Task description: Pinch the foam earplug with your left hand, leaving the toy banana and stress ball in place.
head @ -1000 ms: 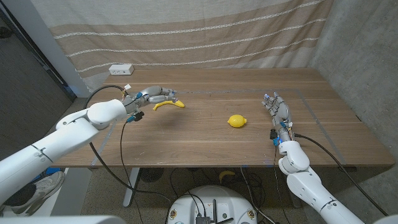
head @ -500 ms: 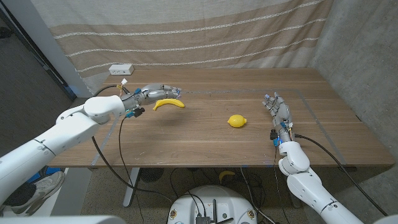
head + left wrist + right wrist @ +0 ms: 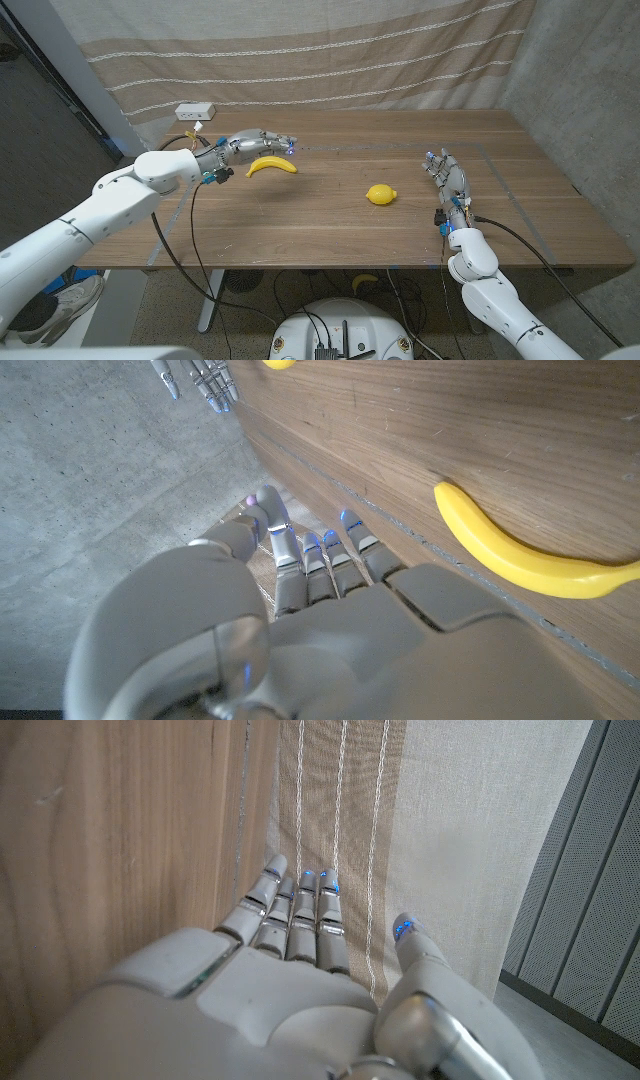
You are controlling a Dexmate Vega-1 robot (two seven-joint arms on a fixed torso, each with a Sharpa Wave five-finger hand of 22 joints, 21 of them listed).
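Found the left robot hand [image 3: 255,143] reaching over the far left part of the tabletop [image 3: 330,232], just behind the toy banana [image 3: 272,166] and apart from it. Saw its fingers [image 3: 330,555] stretched forward close together, thumb [image 3: 262,510] drawn in beside them; could not tell whether anything was nipped between thumb and fingertip. Could not make out the foam earplug itself, too small or hidden by the fingers, though likely near those fingertips. Noted the yellow, lemon-shaped stress ball [image 3: 380,194] well apart toward the middle, and the right robot hand [image 3: 448,178] waiting at the right side, fingers straight and close together, holding nothing. Judged the step in hand to be the lift, after the pinch. Best done with thumb and one fingertip only, holding gently so the soft foam would not squirt out. Best also to keep the palm and the other fingers raised on the banana's side, since a low sweep there could nudge it.
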